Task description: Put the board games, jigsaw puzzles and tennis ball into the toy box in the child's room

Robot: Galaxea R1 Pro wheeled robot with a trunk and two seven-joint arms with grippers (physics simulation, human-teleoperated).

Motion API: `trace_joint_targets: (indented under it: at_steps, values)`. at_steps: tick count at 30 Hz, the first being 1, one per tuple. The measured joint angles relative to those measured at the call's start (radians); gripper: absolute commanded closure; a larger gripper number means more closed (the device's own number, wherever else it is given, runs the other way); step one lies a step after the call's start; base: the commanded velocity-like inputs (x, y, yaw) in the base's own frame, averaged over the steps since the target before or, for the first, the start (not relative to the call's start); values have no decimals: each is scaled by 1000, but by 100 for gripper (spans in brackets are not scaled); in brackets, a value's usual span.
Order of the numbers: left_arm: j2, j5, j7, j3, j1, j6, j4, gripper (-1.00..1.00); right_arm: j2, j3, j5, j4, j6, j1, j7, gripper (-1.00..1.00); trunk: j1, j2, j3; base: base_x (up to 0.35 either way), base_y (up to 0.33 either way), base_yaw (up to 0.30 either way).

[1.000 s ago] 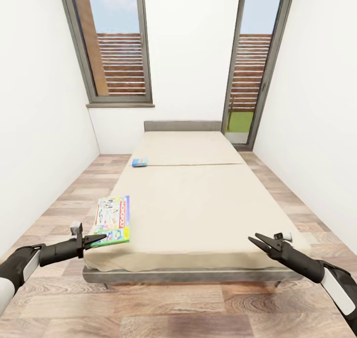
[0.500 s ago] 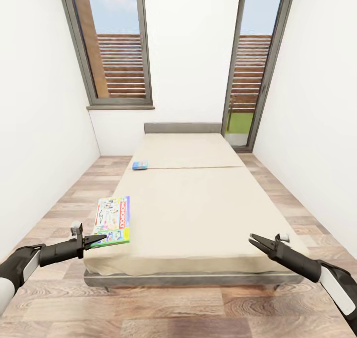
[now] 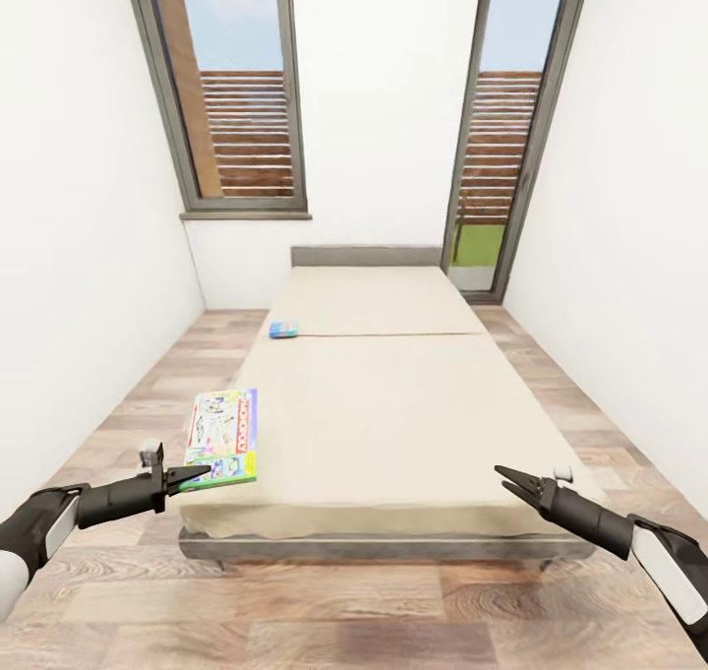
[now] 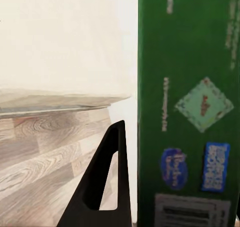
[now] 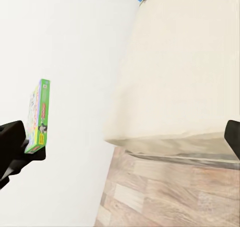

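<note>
One board game [image 3: 224, 438] is pinched by the left claw [image 3: 187, 475] off the bed's [image 3: 393, 404] edge; right claw [image 3: 511, 481] released.

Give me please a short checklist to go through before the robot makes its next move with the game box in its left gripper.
1. Left gripper shut on the green board game: ok.
2. Grip firm enough for carrying: cannot tell; it holds the box only near one edge.
3. Green board game clear of the bed: ok; the right wrist view shows a gap between them.
4. Right gripper free: ok, open and empty.
5. All games off the bed: not ok; the blue board game lies on it, far from both grippers.
6. Way to the toy box: cannot tell.
</note>
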State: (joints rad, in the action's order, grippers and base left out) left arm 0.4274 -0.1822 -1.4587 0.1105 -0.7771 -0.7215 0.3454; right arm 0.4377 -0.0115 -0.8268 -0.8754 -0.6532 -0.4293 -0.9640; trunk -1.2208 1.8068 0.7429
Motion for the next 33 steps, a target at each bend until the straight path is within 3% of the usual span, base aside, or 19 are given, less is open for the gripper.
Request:
trace_joint_targets:
  at_steps: [33]
  values:
    - [-6,3,12,-1,0,-13,0,100,-2,6,12,-9,2,0,-9,-100,127,-231,-103,-120,-64,286]
